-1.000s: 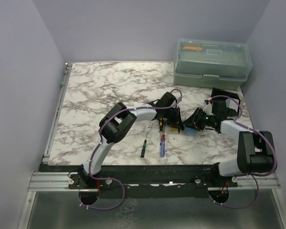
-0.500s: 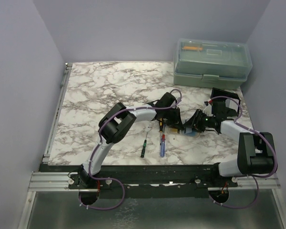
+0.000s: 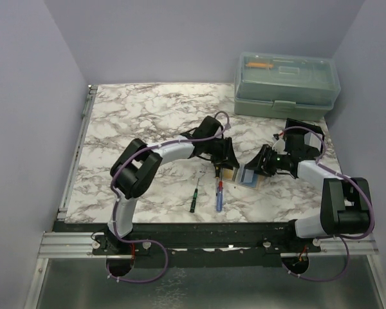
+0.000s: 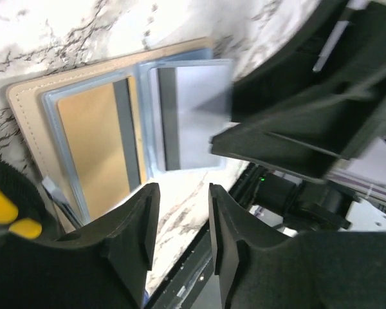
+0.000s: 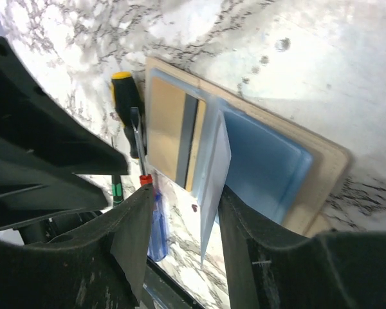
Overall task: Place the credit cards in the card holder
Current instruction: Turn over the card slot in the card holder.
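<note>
Seating step I reckon: my left gripper (image 4: pixel 182 190) & right gripper (image 5: pixel 186 193) both have jaws apart, nothing clamped, card holder (image 4: pixel 26 122) open flat just ahead, pale credit card (image 5: pixel 215 170) tilted up betw my right jaws, next needs it pressed flat

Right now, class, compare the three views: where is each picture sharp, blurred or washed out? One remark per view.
Top view: evenly lit and sharp, with only soft shadows under the arms on the table. Left wrist view: the holder is crisp, but the right arm is smeared. Right wrist view: the table along the top is washed out and soft, while the card shows clearly.
</note>
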`<state>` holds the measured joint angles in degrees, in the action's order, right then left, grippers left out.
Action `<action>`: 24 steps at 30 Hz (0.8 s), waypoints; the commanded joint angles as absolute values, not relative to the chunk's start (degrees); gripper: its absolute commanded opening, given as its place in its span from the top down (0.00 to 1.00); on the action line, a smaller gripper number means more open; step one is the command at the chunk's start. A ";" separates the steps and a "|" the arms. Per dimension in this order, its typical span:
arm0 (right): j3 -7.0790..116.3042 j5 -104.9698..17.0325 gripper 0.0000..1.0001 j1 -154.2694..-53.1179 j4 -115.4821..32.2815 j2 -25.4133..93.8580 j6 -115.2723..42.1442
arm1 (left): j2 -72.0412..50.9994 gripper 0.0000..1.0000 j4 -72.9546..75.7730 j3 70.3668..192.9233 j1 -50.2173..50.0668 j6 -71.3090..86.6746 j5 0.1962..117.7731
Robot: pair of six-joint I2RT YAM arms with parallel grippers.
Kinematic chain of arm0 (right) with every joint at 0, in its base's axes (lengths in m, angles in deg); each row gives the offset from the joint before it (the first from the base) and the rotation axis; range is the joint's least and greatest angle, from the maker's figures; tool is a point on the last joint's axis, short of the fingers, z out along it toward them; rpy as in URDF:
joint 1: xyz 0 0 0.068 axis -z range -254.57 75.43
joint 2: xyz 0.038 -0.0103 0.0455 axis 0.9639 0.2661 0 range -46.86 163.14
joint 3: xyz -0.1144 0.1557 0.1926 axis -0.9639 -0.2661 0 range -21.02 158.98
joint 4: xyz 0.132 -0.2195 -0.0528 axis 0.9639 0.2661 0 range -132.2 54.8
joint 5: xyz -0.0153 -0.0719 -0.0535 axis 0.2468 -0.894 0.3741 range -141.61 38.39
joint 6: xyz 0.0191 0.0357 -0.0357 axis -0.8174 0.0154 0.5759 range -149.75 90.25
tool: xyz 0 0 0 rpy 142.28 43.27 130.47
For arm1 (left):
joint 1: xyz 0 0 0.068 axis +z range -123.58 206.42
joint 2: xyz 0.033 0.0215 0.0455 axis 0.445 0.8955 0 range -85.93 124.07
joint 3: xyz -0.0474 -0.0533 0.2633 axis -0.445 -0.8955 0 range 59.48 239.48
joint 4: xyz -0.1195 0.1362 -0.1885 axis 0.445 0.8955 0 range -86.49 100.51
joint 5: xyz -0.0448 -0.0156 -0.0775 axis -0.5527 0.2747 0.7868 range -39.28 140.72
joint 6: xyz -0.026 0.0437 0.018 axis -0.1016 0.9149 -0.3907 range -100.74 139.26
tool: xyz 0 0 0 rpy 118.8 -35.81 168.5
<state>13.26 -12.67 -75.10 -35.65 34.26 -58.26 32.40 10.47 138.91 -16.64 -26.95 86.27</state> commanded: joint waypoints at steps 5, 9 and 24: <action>17.36 -9.43 0.50 -84.37 -40.37 37.29 -66.07 | 19.62 0.55 11.75 134.65 -10.63 -24.25 90.53; 17.85 -5.23 0.49 -84.85 -43.29 38.60 -69.60 | 17.45 0.53 13.26 134.34 -8.40 -22.68 91.01; 13.15 -31.59 0.49 -78.91 -26.24 35.13 -67.34 | 16.29 0.43 18.89 139.15 -8.13 -18.01 96.28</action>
